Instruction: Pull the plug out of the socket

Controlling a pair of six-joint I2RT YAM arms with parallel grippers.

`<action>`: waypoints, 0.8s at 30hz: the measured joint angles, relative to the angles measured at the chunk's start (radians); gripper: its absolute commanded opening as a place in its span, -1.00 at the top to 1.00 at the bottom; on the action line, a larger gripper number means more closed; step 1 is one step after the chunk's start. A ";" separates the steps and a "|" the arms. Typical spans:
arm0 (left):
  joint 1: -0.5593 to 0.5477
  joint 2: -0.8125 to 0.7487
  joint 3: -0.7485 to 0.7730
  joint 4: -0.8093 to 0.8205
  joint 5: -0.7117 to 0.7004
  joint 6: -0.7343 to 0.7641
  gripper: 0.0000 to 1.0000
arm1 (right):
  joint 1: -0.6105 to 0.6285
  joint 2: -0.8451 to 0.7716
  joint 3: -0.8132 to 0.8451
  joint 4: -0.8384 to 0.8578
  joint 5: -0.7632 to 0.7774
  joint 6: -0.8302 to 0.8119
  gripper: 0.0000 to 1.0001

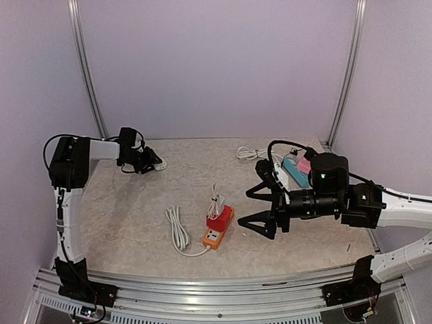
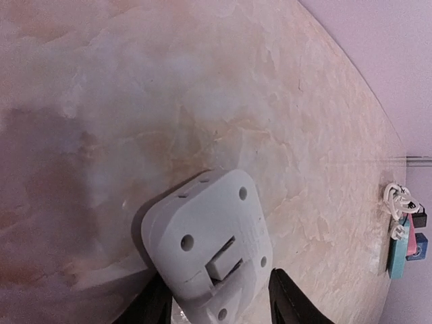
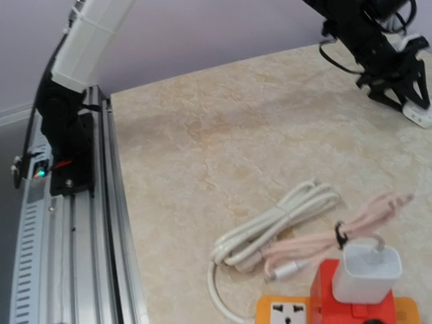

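Findings, hidden items first. My left gripper [image 1: 150, 163] is at the far left of the table [image 1: 135, 216]. Its own camera cuts the fingers [image 2: 152, 305] off at the bottom edge. They stand apart on either side of a white adapter [image 2: 209, 236], which lies face up on the marble. I cannot tell whether the pads press it or merely flank it. The overhead view shows only a white tip past the black fingers.

My right gripper [image 1: 258, 209] does not show in its own camera. Overhead settles it: the jaws are spread wide with nothing between them, hanging just right of the power strip [image 1: 213, 237].

The task's white plug [image 3: 364, 270] is seated upright in the red socket block [image 3: 337, 297] on the orange strip, near the table's front middle. The right wrist camera shows this plainly, but the frame's bottom edge crops the strip. Overhead the plug is too small to make out in detail.

Count:
- One power strip.
- One plug, seated.
- One adapter.
- One bundled pink cable [image 3: 351, 226], tied with a black band, beside the plug.
- Two white cable coils, one [image 3: 277, 226] left of the strip and one [image 1: 250, 154] at the far edge.

Teal and pink items [image 1: 297, 169] lie behind my right arm and are partly covered. I cannot identify them.
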 measured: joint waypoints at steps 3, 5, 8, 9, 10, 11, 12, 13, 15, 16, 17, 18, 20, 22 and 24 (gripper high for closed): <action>0.003 -0.037 -0.029 -0.029 -0.034 0.010 -0.28 | 0.000 -0.006 -0.021 0.001 0.021 0.001 -0.85; 0.005 -0.084 -0.072 -0.046 -0.052 0.021 -0.31 | 0.000 -0.006 -0.038 0.003 0.038 0.002 -0.85; 0.005 -0.186 -0.147 -0.061 -0.072 0.039 -0.43 | 0.000 -0.008 -0.068 0.017 0.068 0.004 -0.85; 0.004 -0.229 -0.172 -0.057 -0.076 0.044 -0.52 | 0.000 -0.010 -0.079 0.025 0.077 0.005 -0.86; -0.001 -0.285 -0.208 -0.053 -0.083 0.050 -0.58 | 0.000 -0.015 -0.096 0.045 0.093 0.005 -0.86; -0.003 -0.331 -0.237 -0.051 -0.089 0.056 -0.60 | -0.001 -0.020 -0.110 0.058 0.102 0.005 -0.86; -0.010 -0.380 -0.265 -0.048 -0.096 0.065 -0.67 | -0.001 -0.025 -0.126 0.074 0.111 0.005 -0.86; -0.020 -0.438 -0.298 -0.042 -0.106 0.074 -0.69 | -0.002 -0.028 -0.143 0.095 0.123 0.005 -0.86; -0.058 -0.537 -0.351 -0.028 -0.127 0.097 -0.75 | -0.002 -0.026 -0.163 0.121 0.141 0.002 -0.85; -0.082 -0.579 -0.373 -0.024 -0.133 0.108 -0.77 | -0.002 -0.021 -0.171 0.135 0.151 0.000 -0.85; -0.117 -0.626 -0.405 -0.015 -0.149 0.119 -0.78 | -0.002 -0.016 -0.178 0.148 0.158 0.000 -0.86; -0.149 -0.666 -0.432 -0.012 -0.159 0.132 -0.79 | -0.002 -0.010 -0.187 0.169 0.166 -0.002 -0.86; -0.230 -0.756 -0.498 -0.006 -0.188 0.155 -0.82 | -0.002 0.003 -0.217 0.223 0.182 -0.007 -0.86; -0.305 -0.830 -0.549 -0.003 -0.206 0.169 -0.83 | -0.002 0.013 -0.252 0.274 0.191 -0.014 -0.86; -0.399 -0.907 -0.598 -0.001 -0.249 0.185 -0.83 | -0.002 0.026 -0.291 0.334 0.205 -0.027 -0.87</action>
